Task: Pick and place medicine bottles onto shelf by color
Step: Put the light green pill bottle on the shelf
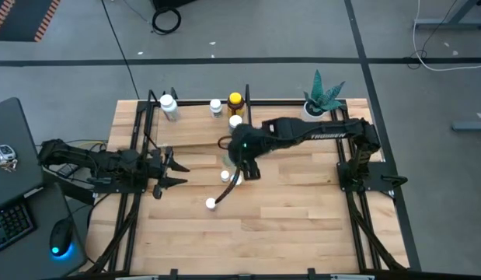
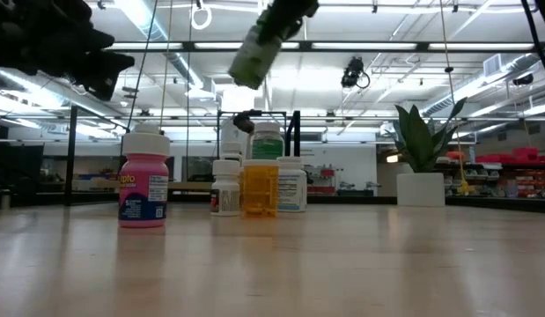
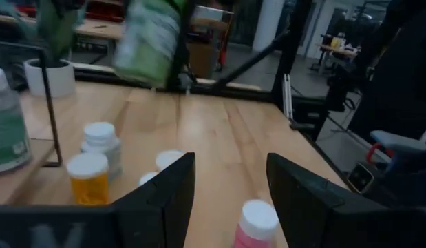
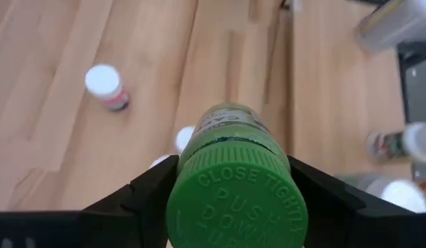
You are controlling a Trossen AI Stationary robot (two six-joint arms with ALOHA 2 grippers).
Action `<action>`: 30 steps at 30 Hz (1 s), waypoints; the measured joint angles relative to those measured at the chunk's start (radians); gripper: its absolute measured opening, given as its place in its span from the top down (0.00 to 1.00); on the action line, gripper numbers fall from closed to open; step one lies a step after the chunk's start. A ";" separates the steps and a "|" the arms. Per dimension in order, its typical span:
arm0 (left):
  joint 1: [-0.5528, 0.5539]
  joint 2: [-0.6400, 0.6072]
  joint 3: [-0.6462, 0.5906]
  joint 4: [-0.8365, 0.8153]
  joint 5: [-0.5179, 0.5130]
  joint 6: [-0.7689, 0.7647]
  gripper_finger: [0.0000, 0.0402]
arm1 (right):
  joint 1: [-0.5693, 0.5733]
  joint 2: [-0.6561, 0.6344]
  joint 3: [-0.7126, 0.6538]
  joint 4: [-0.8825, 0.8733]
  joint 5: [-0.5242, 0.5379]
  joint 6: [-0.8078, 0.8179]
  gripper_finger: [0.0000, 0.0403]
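**Green bottle aloft, shelf toward the frame's top**

The right gripper [image 4: 230,200] pinches the green bottle [image 4: 230,179] at its cap, fingers clamped on either side. In the low view the bottle hangs tilted at upper centre, clear of the tabletop [image 1: 302,210]. In the high view it sits at centre frame, with the shelf [image 1: 193,124] just above and left. The left gripper [image 1: 172,173], fingers spread and empty, waits at centre left.
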 joint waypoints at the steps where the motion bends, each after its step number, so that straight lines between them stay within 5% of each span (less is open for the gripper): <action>1: -0.007 0.006 0.000 0.000 0.002 0.000 0.53 | -0.015 0.000 0.008 0.012 -0.015 -0.016 0.39; 24: -0.024 0.095 0.000 0.038 -0.046 0.106 0.54 | -0.235 0.003 0.046 0.191 -0.151 -0.218 0.39; 30: -0.024 0.095 0.000 0.035 -0.046 0.101 0.53 | -0.251 0.088 0.069 0.219 -0.185 -0.226 0.39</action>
